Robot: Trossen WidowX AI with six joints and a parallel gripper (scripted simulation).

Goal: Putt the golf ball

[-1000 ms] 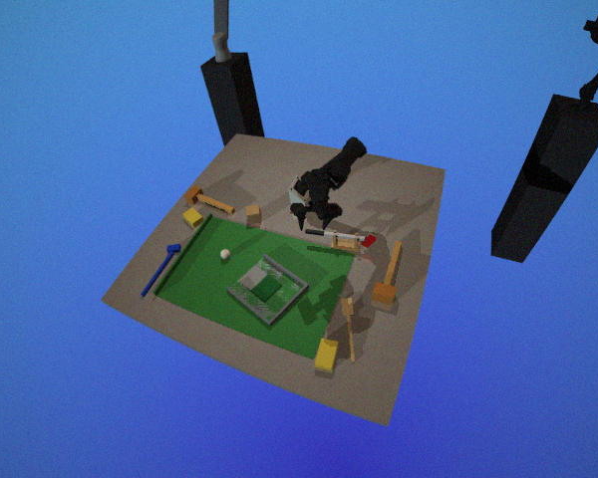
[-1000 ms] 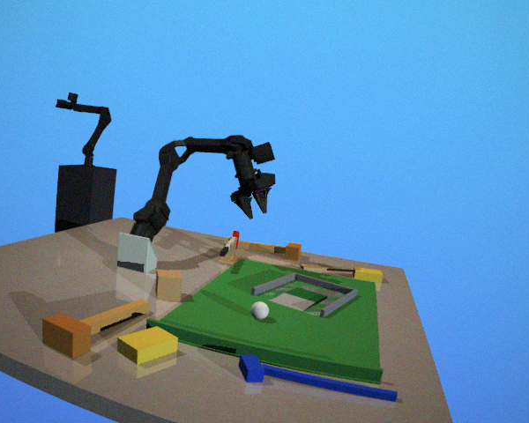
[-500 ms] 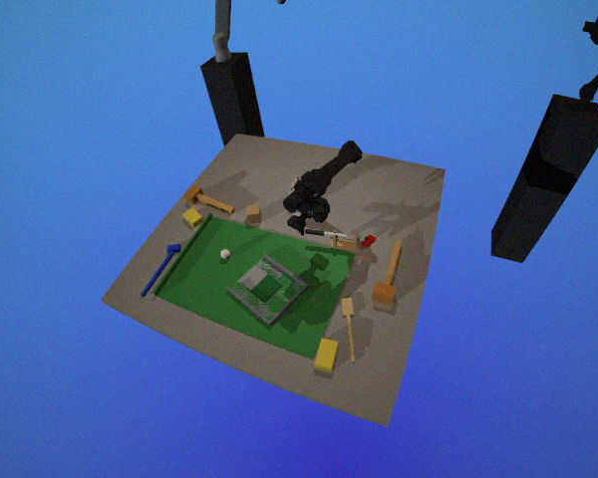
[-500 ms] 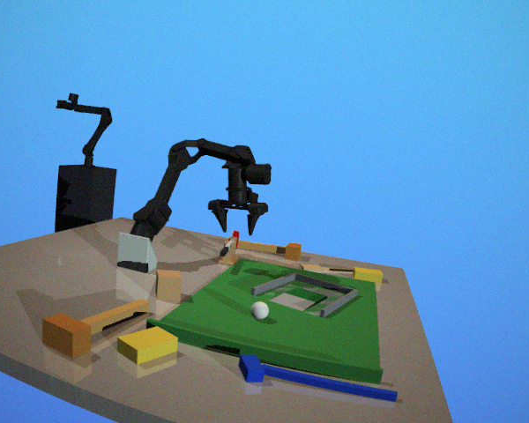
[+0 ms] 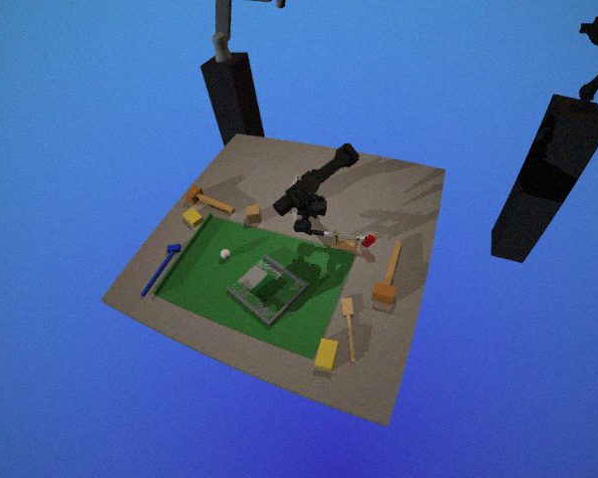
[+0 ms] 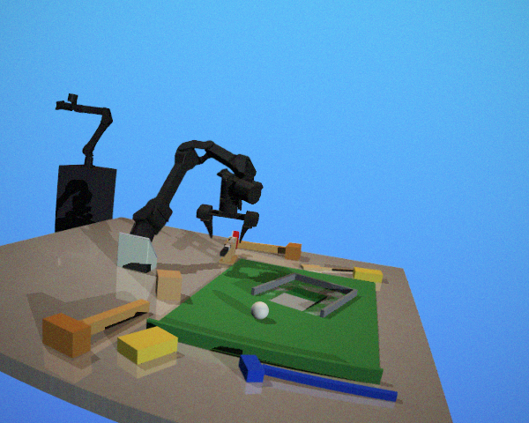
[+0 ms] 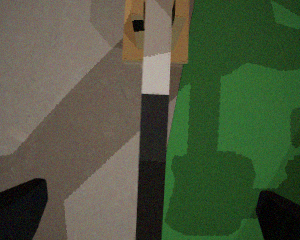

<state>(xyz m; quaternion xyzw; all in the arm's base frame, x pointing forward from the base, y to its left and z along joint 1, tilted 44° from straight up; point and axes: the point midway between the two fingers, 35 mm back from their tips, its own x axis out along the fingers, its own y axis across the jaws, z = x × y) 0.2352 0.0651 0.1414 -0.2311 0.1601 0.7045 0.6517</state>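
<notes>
The red putter (image 5: 369,240) (image 6: 235,235) (image 7: 154,130) rests across a small wooden stand (image 5: 345,245) (image 6: 227,261) (image 7: 180,54), with a red head, white shaft and black grip. My gripper (image 6: 226,239) (image 7: 153,197) is open and empty, pointing down above the grip; in the wrist view the grip runs between the spread fingertips. The white golf ball (image 5: 225,253) (image 6: 259,310) sits on the green mat (image 5: 196,272) (image 6: 346,337). A light grey ramp (image 5: 251,278) (image 6: 292,301) leads to a dark green square (image 5: 266,288), bordered by grey walls (image 5: 289,304) (image 6: 339,302) on three sides.
A blue putter (image 5: 157,271) (image 6: 328,380) lies beyond the mat's raised edge. Orange mallets (image 5: 384,292) (image 6: 66,334), yellow blocks (image 5: 326,354) (image 6: 147,345), a tan block (image 5: 252,213) (image 6: 168,285) and a light wooden club (image 5: 350,329) surround the mat. A pale panel (image 6: 135,251) stands near the arm's base.
</notes>
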